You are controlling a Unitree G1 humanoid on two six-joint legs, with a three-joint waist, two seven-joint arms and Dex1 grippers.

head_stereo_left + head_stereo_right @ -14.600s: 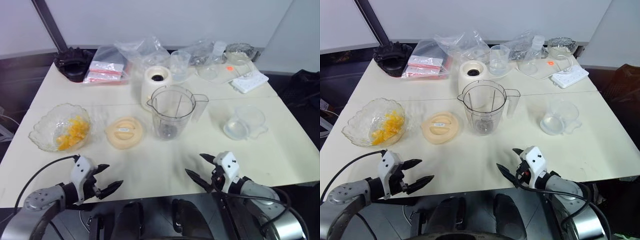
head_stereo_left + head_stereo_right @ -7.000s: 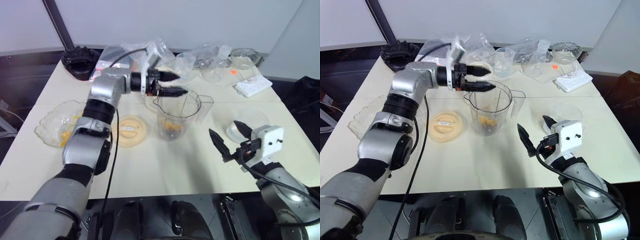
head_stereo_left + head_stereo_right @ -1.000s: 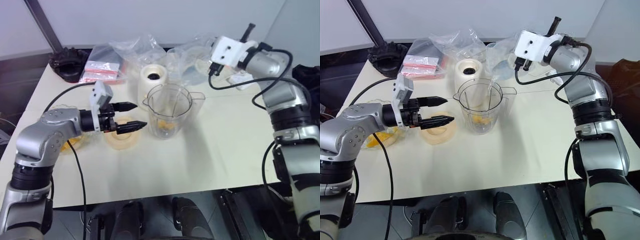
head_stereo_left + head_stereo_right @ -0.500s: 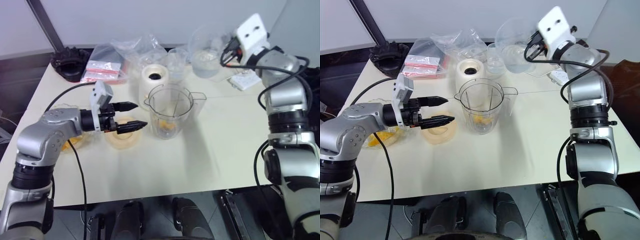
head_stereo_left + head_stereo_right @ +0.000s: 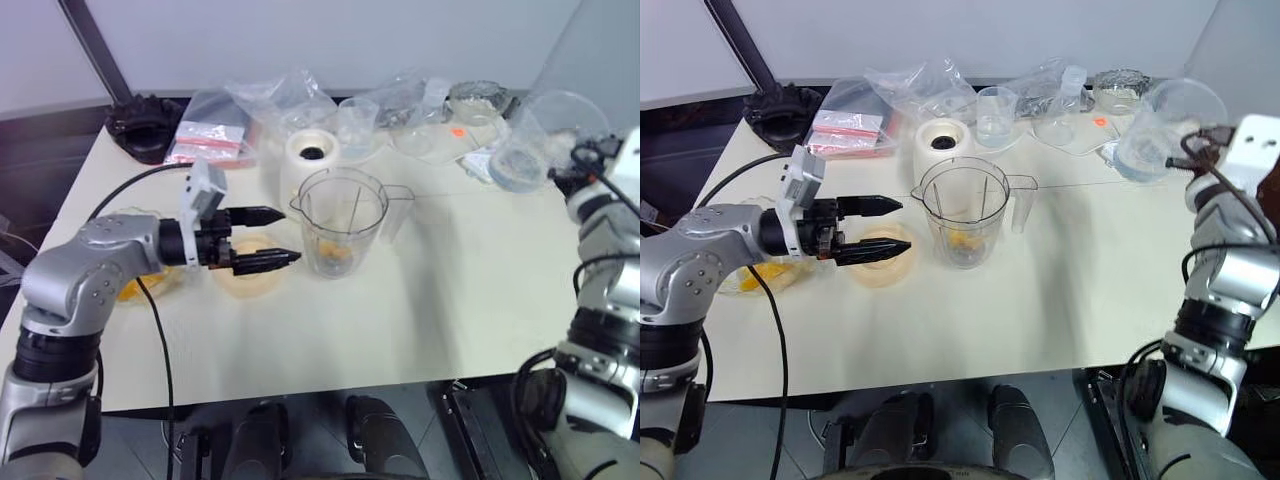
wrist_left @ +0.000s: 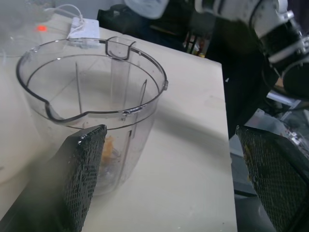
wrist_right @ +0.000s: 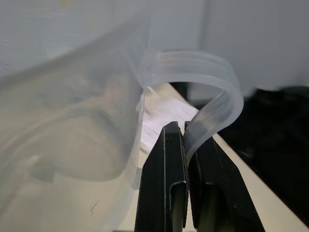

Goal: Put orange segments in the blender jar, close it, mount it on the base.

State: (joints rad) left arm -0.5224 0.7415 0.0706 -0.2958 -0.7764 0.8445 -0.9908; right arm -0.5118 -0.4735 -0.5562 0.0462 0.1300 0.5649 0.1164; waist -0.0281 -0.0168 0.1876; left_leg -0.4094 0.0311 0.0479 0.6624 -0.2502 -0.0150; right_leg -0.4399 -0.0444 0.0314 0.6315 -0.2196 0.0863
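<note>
We can read no writing: the small label on the lid [image 5: 248, 275] and the print on the red-and-white packets [image 5: 210, 146] are too small. The jar [image 5: 342, 220] stands mid-surface [image 5: 400, 300], orange segments [image 5: 960, 241] at its bottom, the base [image 5: 308, 160] just behind it. Our left tool [image 5: 270, 236], jaws wide and empty, hovers beside the jar over the lid, as before. Our right tool [image 7: 186, 145], clamped on the handle of the measuring cup [image 5: 1160, 130], has swung from above the surface's back out to its right edge.

Cream table [image 5: 400, 310], blender jar [image 5: 343, 222], base [image 5: 308, 160], lid [image 5: 245, 272], glass bowl [image 5: 735, 280]
</note>
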